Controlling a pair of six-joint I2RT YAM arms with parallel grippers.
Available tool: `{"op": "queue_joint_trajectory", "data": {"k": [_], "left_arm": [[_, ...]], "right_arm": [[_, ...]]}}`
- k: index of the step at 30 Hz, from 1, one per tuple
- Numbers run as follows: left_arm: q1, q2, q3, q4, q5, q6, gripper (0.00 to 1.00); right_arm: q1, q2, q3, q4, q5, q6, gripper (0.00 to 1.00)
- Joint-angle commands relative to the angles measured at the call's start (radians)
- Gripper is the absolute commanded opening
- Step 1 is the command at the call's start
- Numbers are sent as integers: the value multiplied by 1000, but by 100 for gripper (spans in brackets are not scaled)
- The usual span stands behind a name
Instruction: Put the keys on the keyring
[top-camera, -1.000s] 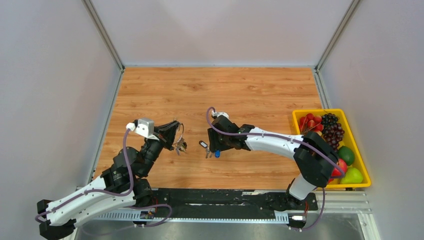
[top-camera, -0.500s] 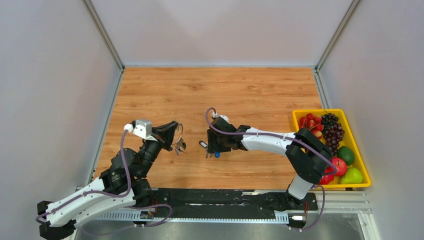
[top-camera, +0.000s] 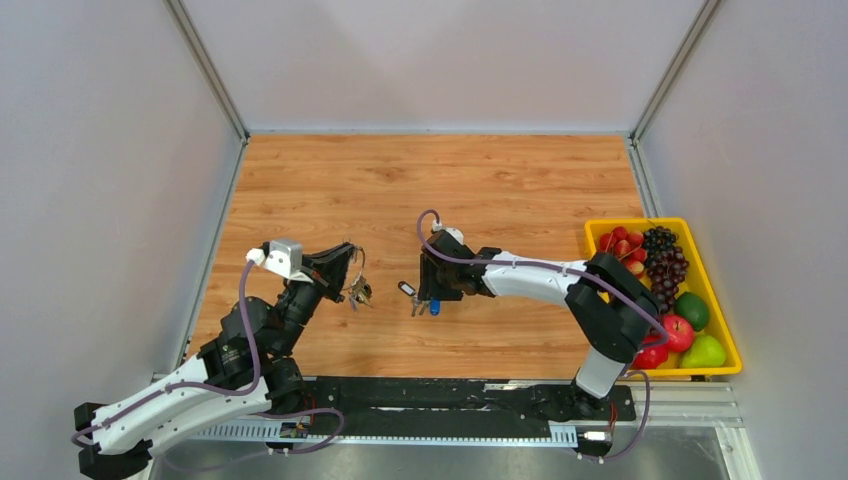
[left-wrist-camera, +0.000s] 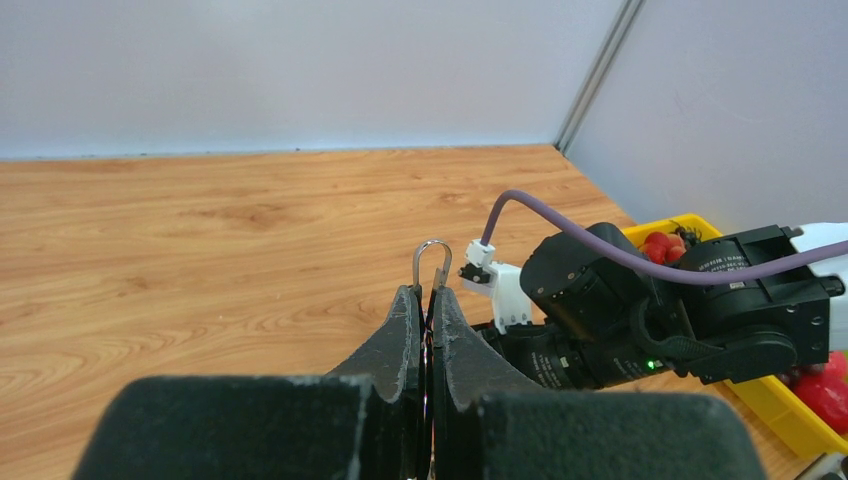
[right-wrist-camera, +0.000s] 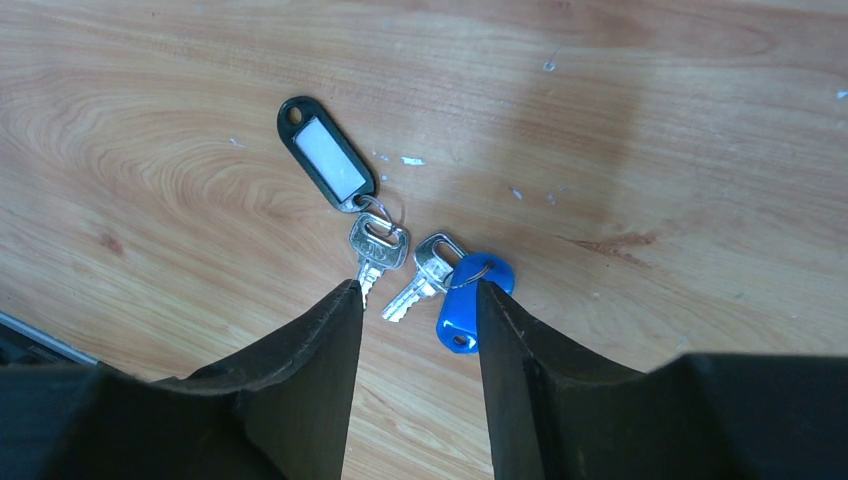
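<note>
My left gripper (top-camera: 350, 272) is shut on the thin silver keyring (left-wrist-camera: 431, 262), whose loop sticks out past the fingertips; a small cluster of keys (top-camera: 360, 292) hangs from it above the table. My right gripper (right-wrist-camera: 415, 288) is open, jaws straddling two loose keys on the wood: a silver key with a black-and-white tag (right-wrist-camera: 325, 154) and a silver key with a blue tag (right-wrist-camera: 468, 305). In the top view these two keys (top-camera: 415, 298) lie just left of the right gripper (top-camera: 425, 290). The grippers are a short gap apart.
A yellow tray (top-camera: 725, 310) of toy fruit stands at the right edge of the table. Grey walls enclose the wooden table (top-camera: 440, 180) on three sides. The right arm's wrist and purple cable (left-wrist-camera: 640, 300) show close ahead in the left wrist view.
The right arm's elbow has swung inward and its gripper shifted slightly over the two loose keys. The left gripper holds the keyring in nearly the same place.
</note>
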Motion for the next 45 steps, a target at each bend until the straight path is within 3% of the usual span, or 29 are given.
{"op": "queue_joint_trajectory", "data": {"k": [1, 13, 26, 31, 45], "left_arm": [[2, -7, 1, 45, 7, -10, 0], [2, -6, -1, 48, 3, -5, 0], [2, -5, -4, 48, 2, -4, 0], [2, -6, -4, 50, 4, -3, 0], [1, 1, 3, 54, 13, -4, 0]], "right_arm": [[-18, 13, -1, 44, -3, 30, 48], [-28, 38, -3, 54, -19, 21, 40], [-27, 38, -6, 55, -19, 12, 17], [-28, 35, -7, 55, -35, 5, 0], [-25, -134, -42, 56, 8, -56, 0]]}}
